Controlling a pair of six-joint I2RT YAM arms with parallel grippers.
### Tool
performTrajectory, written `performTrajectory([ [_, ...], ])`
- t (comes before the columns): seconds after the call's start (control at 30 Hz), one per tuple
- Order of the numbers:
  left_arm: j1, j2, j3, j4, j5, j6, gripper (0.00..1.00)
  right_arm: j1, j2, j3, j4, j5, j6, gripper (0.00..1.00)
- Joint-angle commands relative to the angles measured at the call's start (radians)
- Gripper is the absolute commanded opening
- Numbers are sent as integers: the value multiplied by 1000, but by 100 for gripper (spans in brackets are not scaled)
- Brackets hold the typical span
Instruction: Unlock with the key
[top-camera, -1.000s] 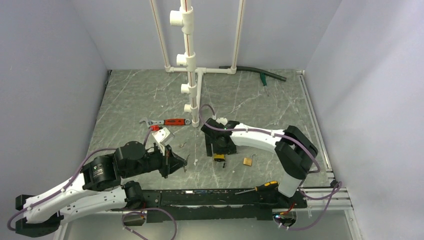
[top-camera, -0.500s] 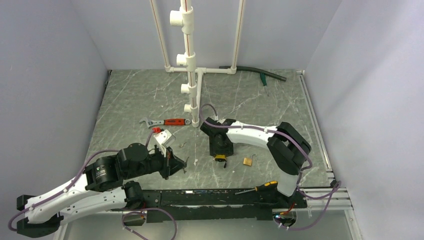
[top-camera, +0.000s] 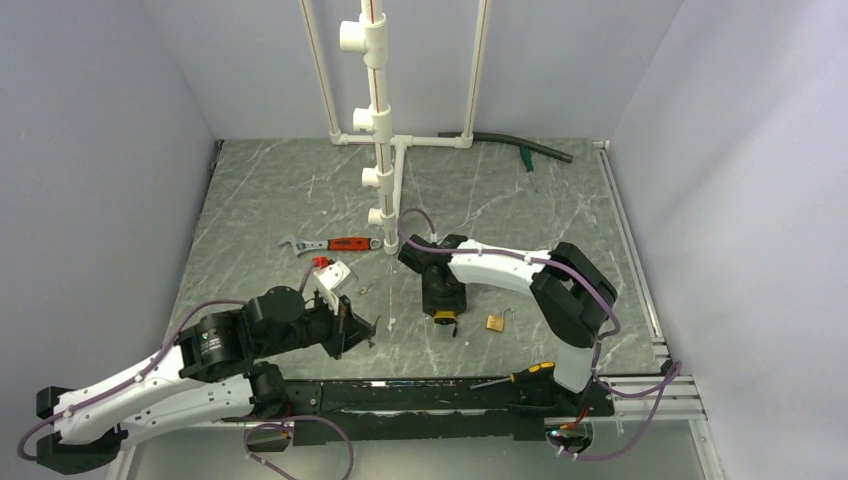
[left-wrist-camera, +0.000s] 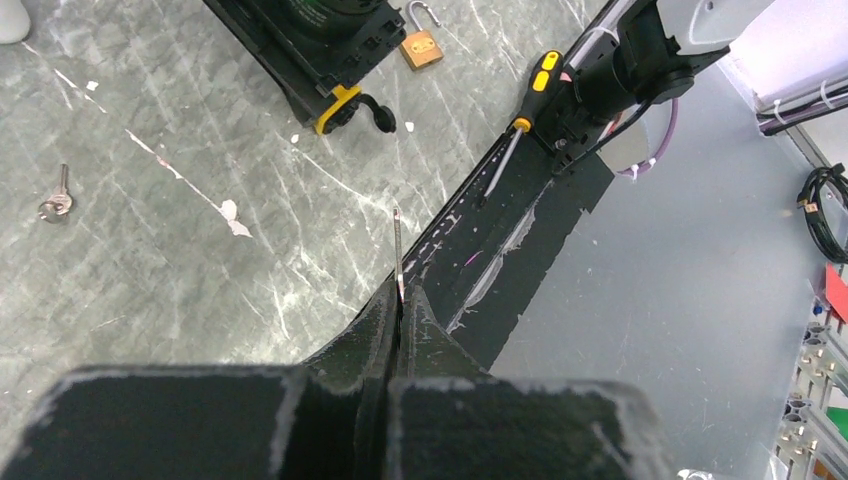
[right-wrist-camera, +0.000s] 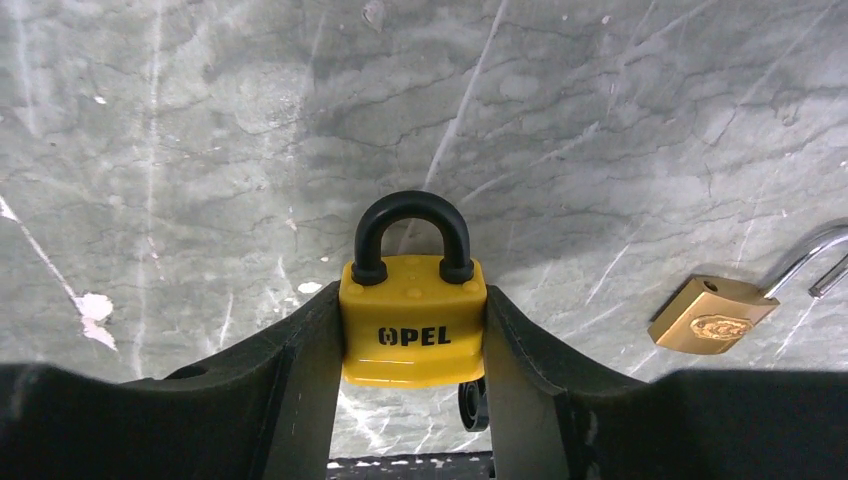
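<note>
My right gripper (right-wrist-camera: 413, 335) is shut on the yellow padlock (right-wrist-camera: 413, 320), its fingers on both sides of the body. The black shackle is closed and points away from the wrist. In the top view the padlock (top-camera: 441, 318) sits low over the table under the right gripper (top-camera: 441, 310). My left gripper (left-wrist-camera: 400, 295) is shut on the key (left-wrist-camera: 398, 245), a thin silver blade seen edge-on sticking out past the tips. In the top view the left gripper (top-camera: 362, 328) is left of the padlock, with a clear gap between them.
An open brass padlock (top-camera: 495, 322) lies just right of the yellow one. A small key-shaped metal piece (left-wrist-camera: 52, 200) lies on the table. A yellow-and-black screwdriver (top-camera: 515, 376) rests on the near rail. A red wrench (top-camera: 330, 243), a white pipe stand (top-camera: 378, 150) and a dark hose (top-camera: 515, 148) lie farther back.
My right wrist has turned and the gripper has closed on the padlock. My left gripper has eased slightly down with the key.
</note>
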Motion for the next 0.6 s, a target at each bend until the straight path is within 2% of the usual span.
performTrajectory([
  [0.0, 3, 24, -3, 82, 43, 0, 0, -18, -74, 78, -29, 25, 7, 0],
  [0.13, 3, 52, -10, 156, 87, 7, 0, -50, -204, 160, -50, 50, 0, 0],
  [0.3, 5, 125, 19, 229, 111, 22, 0, -68, -409, 290, -122, 175, 153, 0],
  [0.43, 9, 187, 80, 292, 119, 9, 0, -92, -574, 279, -30, 159, 228, 0],
  [0.57, 11, 263, 179, 336, 80, -2, 0, -107, -636, 300, 8, 110, 226, 0],
])
